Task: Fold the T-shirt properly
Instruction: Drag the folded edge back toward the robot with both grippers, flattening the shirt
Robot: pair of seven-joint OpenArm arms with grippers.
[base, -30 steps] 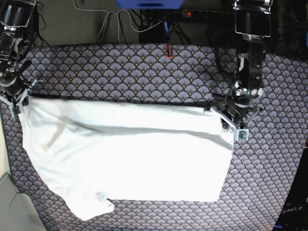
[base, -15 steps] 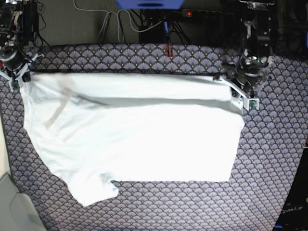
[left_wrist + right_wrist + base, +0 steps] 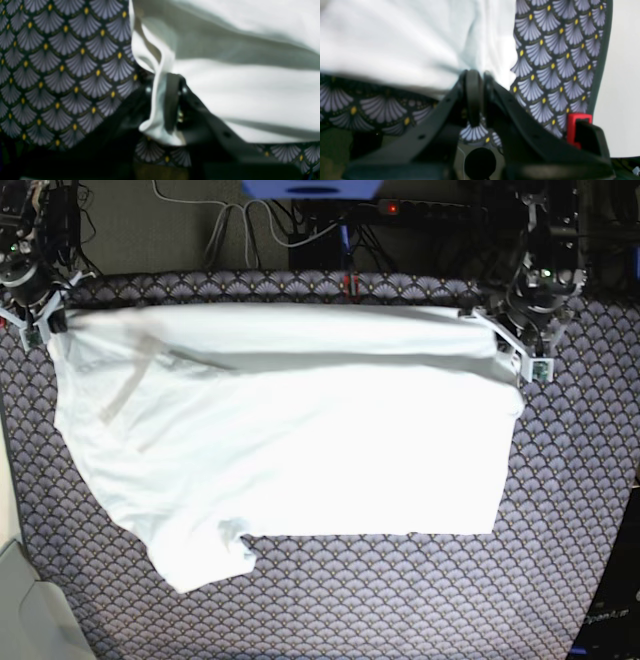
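Our left end effector [image 3: 520, 355] is clenched on one corner of the T-shirt [image 3: 290, 450], near the far right corner of the tabletop [image 3: 560, 580] in the base view. Our right end effector [image 3: 35, 325] grips the other corner at the far left corner. Between them the shirt's far edge is stretched taut along the tabletop's far edge, and the rest lies spread toward the near edge, with a sleeve bunched at the near left. We judge the task barely begun: the shirt is laid out, but no fold shows yet. Bare patterned surface lies right of the shirt and along the near edge; cables crowd past the far edge.
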